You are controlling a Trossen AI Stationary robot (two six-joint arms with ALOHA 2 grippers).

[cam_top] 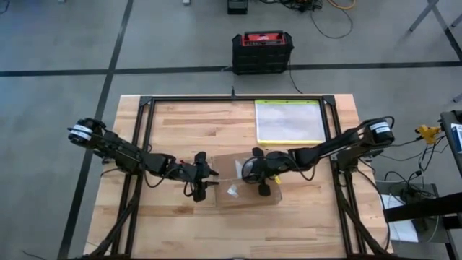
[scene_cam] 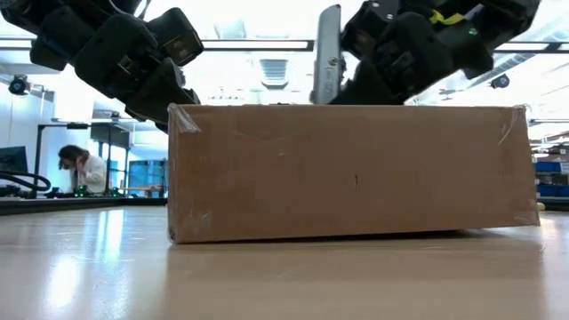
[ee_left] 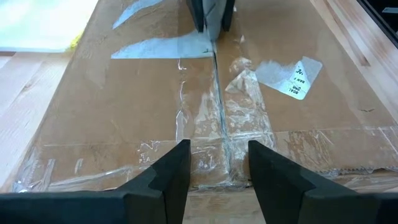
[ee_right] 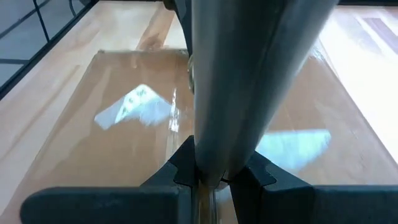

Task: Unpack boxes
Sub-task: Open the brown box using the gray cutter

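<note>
Two grippers of mine meet over the carton [cam_top: 245, 180]. My left gripper [ee_left: 217, 171] is spread at its nine-o'clock end; my right gripper [ee_right: 214, 171] pinches a grey blade-like tool [ee_right: 249, 81] on the taped seam [ee_left: 219, 112].

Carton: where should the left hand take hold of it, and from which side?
Probably the end edge nearest the left arm, approached from that side. The carton lies flat and looks too broad to span, and the open left hand faces that end, astride the taped seam. The right hand holds a grey tool on top.
</note>
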